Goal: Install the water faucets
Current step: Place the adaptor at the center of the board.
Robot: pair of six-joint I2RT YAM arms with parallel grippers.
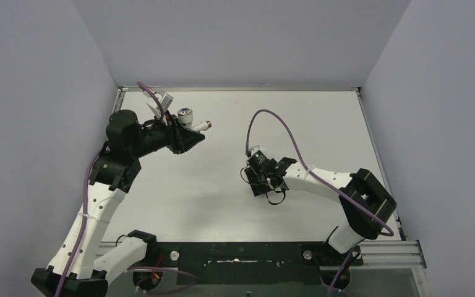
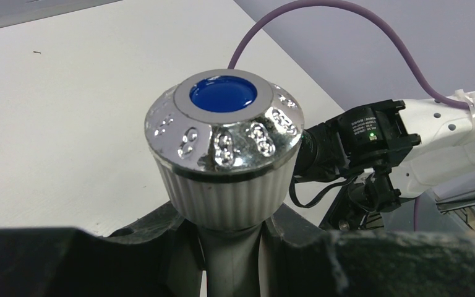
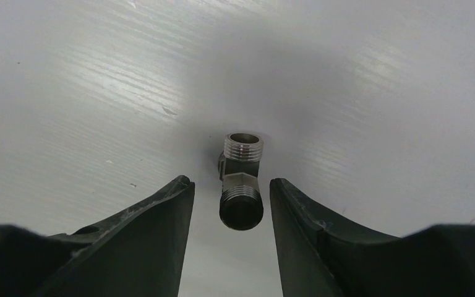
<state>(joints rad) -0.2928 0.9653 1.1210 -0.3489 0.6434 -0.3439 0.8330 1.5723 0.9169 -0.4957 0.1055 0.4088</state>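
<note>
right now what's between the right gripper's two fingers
The threaded metal fitting lies on the table between the open fingers of the right gripper, touching neither; the right wrist view shows it.

Left black two-finger gripper (image 2: 232,250): raised at far left, elbow bent, fingers (image 2: 161,247) clamped on stem of white tap body with chrome knob (image 2: 222,142). Right black two-finger gripper (image 3: 232,201): low, pointing down, jaws spread apart, arm stretched leftward.
</note>
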